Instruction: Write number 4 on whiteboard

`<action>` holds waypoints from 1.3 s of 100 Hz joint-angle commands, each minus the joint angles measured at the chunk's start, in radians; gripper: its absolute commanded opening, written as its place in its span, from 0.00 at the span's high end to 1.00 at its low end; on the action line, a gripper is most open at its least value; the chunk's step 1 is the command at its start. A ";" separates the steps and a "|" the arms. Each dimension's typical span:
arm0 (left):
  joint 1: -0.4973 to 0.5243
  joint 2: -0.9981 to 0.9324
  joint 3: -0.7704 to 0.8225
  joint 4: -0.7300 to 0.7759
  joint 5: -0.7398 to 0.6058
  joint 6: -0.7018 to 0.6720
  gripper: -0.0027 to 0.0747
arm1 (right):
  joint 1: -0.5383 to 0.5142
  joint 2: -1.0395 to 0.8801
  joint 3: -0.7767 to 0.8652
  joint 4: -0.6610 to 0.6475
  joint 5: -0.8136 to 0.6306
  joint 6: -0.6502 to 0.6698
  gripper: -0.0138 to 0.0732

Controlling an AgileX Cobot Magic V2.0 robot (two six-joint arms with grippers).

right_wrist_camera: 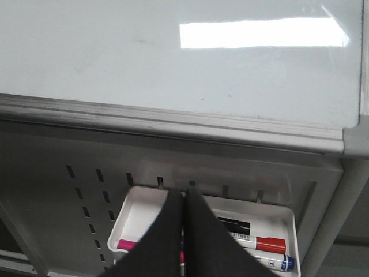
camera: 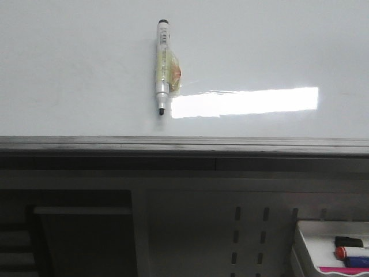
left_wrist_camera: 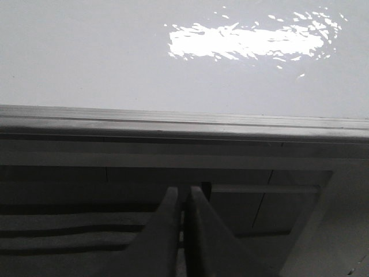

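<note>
The whiteboard [camera: 69, 69] is a glossy white board with a grey edge rail and a bright light reflection. It also shows in the left wrist view [left_wrist_camera: 86, 52] and the right wrist view [right_wrist_camera: 115, 52]. No strokes of the number 4 show on it. A white marker pen [camera: 162, 66] with a black tip sticks to the board, tip down. My left gripper [left_wrist_camera: 184, 193] is shut and empty below the rail. My right gripper [right_wrist_camera: 184, 193] is shut and empty over a small white tray. Neither gripper shows in the front view.
The small white tray [right_wrist_camera: 138, 208] hangs on a grey perforated panel [right_wrist_camera: 81, 190] below the rail and holds a red-capped marker [right_wrist_camera: 262, 243], a blue-capped marker [right_wrist_camera: 277, 263] and a pink one [right_wrist_camera: 124, 245]. The tray also shows in the front view [camera: 308, 231].
</note>
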 commanded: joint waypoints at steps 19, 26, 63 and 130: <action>0.001 -0.024 0.033 -0.004 -0.033 -0.005 0.99 | -0.003 -0.013 0.020 -0.004 -0.022 -0.005 0.92; 0.001 -0.024 0.033 -0.004 -0.033 -0.005 0.99 | -0.003 -0.013 0.020 -0.004 -0.022 -0.005 0.92; 0.001 -0.024 0.033 -0.004 -0.033 -0.005 0.99 | -0.003 -0.013 0.020 -0.004 -0.022 -0.005 0.92; 0.001 -0.024 0.033 -0.004 -0.033 -0.005 0.99 | -0.003 -0.013 0.020 -0.104 -0.525 -0.005 0.92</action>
